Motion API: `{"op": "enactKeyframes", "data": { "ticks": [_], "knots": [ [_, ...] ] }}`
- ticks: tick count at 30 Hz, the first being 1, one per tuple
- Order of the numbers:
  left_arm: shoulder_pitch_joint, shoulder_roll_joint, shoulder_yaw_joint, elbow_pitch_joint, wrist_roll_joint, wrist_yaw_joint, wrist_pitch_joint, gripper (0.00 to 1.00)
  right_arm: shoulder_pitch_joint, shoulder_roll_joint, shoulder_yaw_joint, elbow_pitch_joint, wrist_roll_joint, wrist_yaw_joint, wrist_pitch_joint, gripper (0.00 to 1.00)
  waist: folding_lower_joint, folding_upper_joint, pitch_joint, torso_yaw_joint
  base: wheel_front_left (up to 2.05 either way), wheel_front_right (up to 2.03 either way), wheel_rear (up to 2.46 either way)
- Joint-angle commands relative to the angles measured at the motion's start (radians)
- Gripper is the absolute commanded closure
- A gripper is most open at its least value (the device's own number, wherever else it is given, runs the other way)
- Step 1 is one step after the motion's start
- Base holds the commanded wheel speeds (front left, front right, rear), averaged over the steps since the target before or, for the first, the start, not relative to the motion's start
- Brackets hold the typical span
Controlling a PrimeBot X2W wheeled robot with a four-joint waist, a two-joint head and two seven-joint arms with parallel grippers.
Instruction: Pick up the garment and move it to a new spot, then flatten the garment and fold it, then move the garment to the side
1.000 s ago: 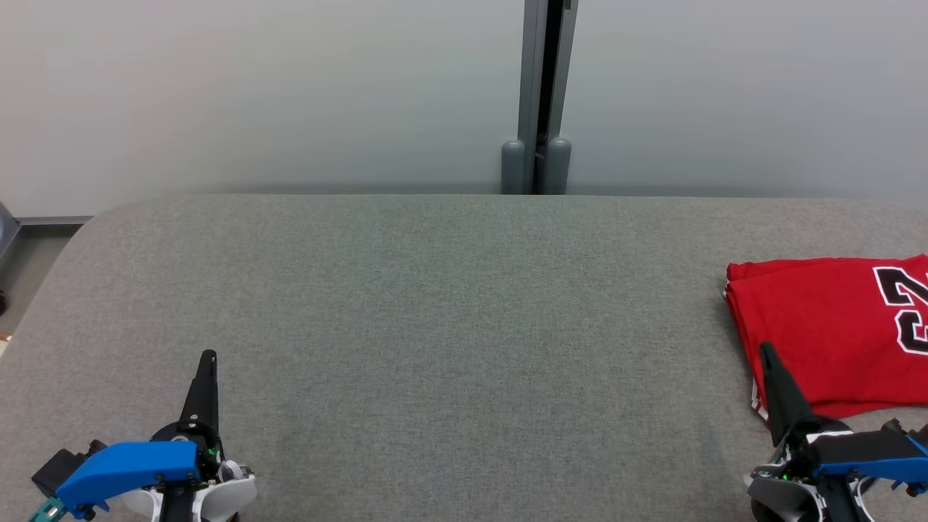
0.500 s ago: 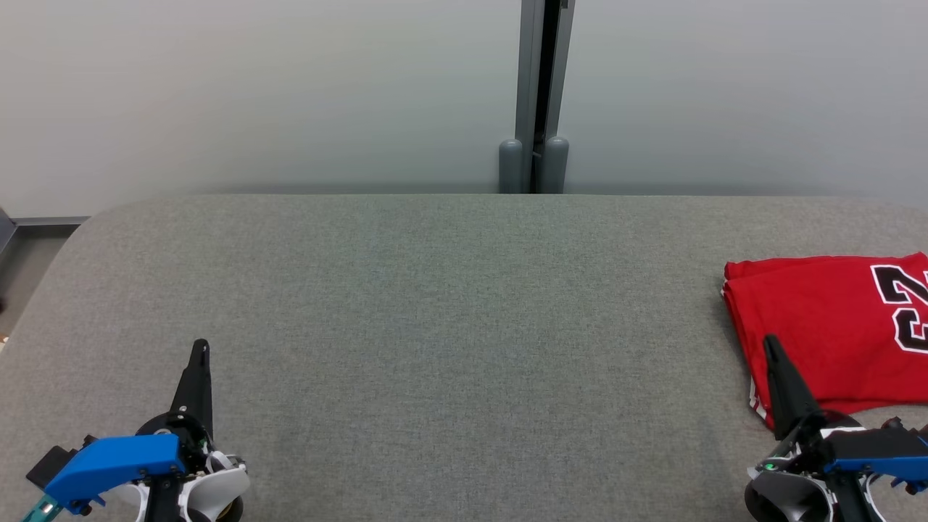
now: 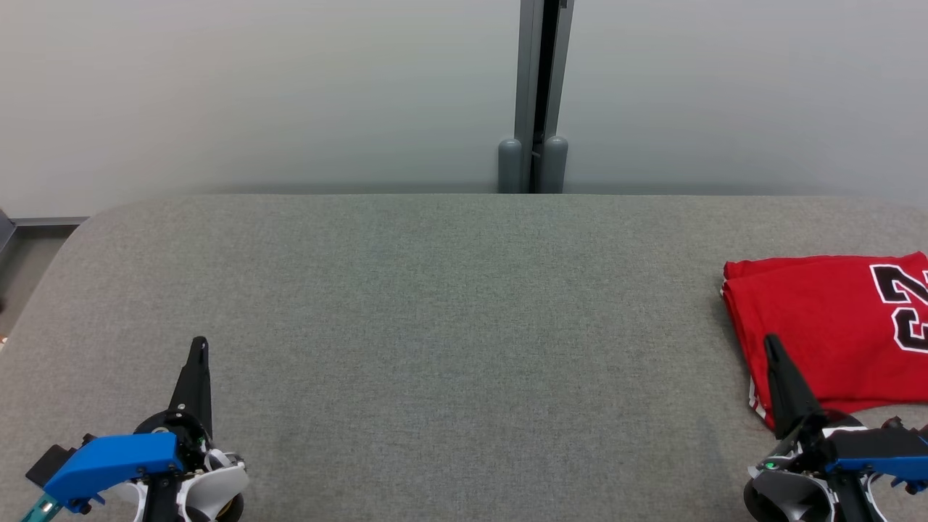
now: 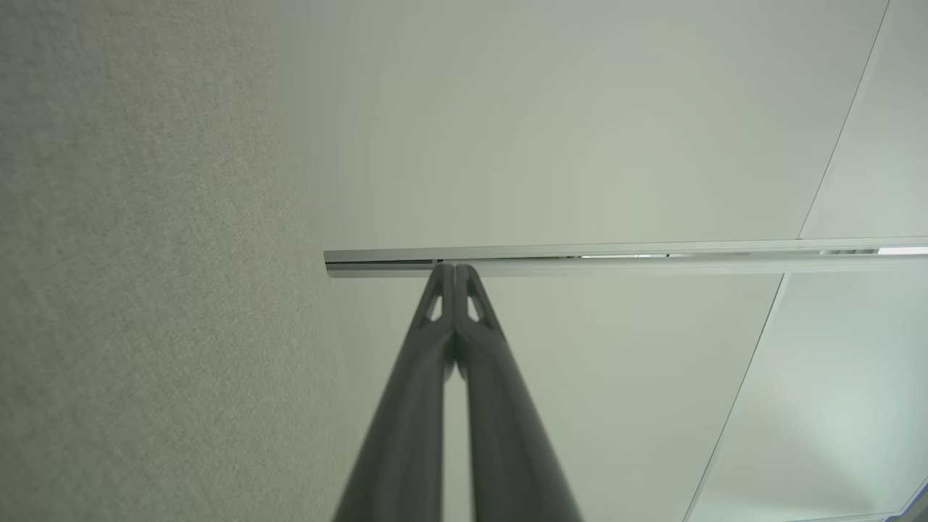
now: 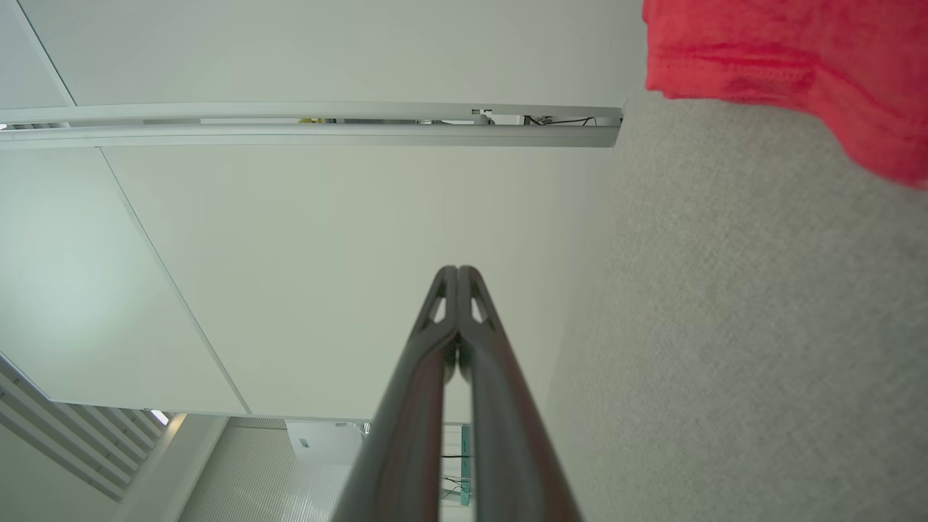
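Note:
The garment (image 3: 826, 326) is a red jersey with black-and-white numerals, folded flat at the right edge of the grey padded table (image 3: 449, 319); its hem shows as red cloth (image 5: 790, 65) in the right wrist view. My right gripper (image 3: 768, 342) is shut, its fingers pointing up over the jersey's near-left corner, holding nothing. My left gripper (image 3: 199, 344) is shut and empty at the lower left, above bare table. Each wrist view shows its fingertips pressed together, left (image 4: 454, 270) and right (image 5: 457, 272).
The grey table surface stretches wide between the two arms. Behind it stands a pale wall with a grey vertical post (image 3: 535, 94). The table's rounded left corner (image 3: 94, 217) borders a strip of floor.
The left gripper has stayed nearly in place. The head camera shifted a little. The jersey lies as before.

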Motion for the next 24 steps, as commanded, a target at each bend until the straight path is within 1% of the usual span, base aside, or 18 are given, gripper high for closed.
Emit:
{"op": "enactKeyframes", "data": {
  "ticks": [1,24],
  "knots": [
    [-0.01,-0.002,0.002,-0.004,-0.003,-0.01,0.004,1.0,-0.013,-0.005,-0.002,-0.004,0.003,0.0,0.003,1.0,0.0,0.0,0.0,0.0,0.0,0.0,0.0],
    [-0.01,-0.002,0.002,-0.004,-0.003,-0.01,0.003,1.0,-0.013,-0.005,-0.002,-0.004,0.003,0.0,0.002,1.0,0.0,0.0,0.0,0.0,0.0,0.0,0.0]
  ]
}}
